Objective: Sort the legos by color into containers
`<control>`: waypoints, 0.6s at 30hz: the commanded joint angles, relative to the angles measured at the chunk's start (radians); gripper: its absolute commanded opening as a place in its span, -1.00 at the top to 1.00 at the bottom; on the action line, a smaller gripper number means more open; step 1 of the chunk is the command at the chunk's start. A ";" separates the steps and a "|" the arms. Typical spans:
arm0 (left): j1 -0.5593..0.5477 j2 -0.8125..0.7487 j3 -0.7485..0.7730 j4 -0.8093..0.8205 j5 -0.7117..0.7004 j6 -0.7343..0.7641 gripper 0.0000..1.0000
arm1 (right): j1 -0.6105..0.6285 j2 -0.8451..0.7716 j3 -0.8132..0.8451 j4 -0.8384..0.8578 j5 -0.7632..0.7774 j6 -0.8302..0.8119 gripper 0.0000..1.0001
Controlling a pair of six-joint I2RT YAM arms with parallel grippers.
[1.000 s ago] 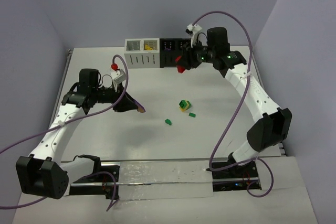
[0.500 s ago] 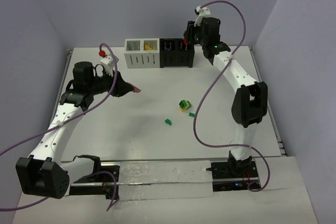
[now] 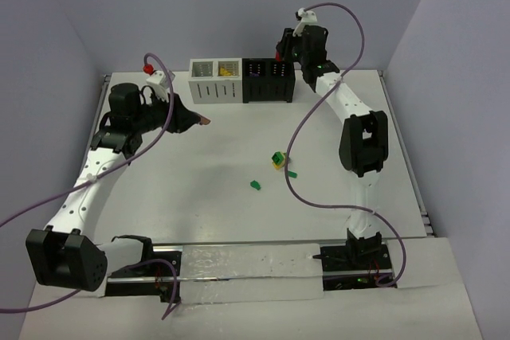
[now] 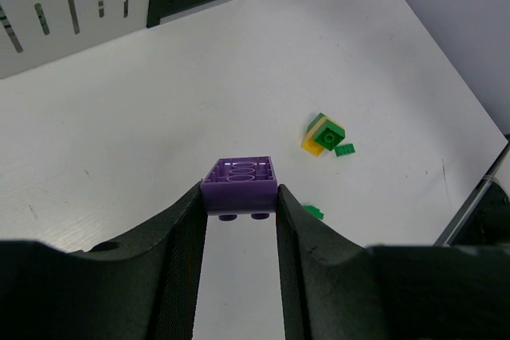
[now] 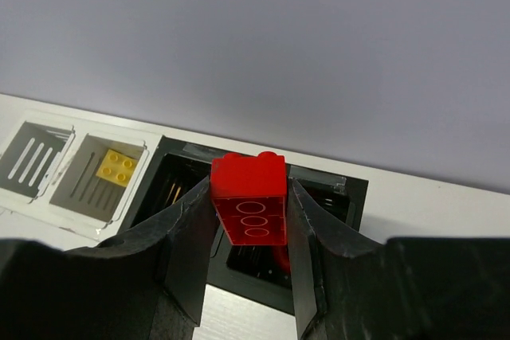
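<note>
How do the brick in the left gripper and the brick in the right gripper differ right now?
Colour: the left gripper holds a purple brick, the right gripper a red brick. Place: the purple brick hangs over open table, away from the white bin; the red brick hangs above the black bin. Shared: both are pinched between gripper fingers.

The left arm (image 3: 80,195) and right arm (image 3: 339,99) are built of white link shells joined by black housings, each trailed by a looping purple cable (image 3: 335,6). The left gripper (image 4: 239,193) has matte black, curved fingers (image 4: 179,260).
</note>
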 commanded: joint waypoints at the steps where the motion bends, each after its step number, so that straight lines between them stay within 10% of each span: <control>1: 0.007 0.028 0.077 0.049 -0.061 -0.013 1.00 | -0.005 0.036 0.059 0.056 0.006 0.022 0.88; 9: 0.007 0.138 0.196 0.067 -0.116 -0.037 1.00 | -0.005 0.059 0.030 0.047 0.012 0.015 0.68; 13: 0.002 0.201 0.269 0.094 -0.135 -0.049 1.00 | -0.002 0.069 0.027 0.032 -0.006 0.022 -0.20; 18: -0.058 0.279 0.345 0.131 -0.225 -0.025 1.00 | 0.005 0.060 0.028 -0.001 -0.003 0.026 -0.74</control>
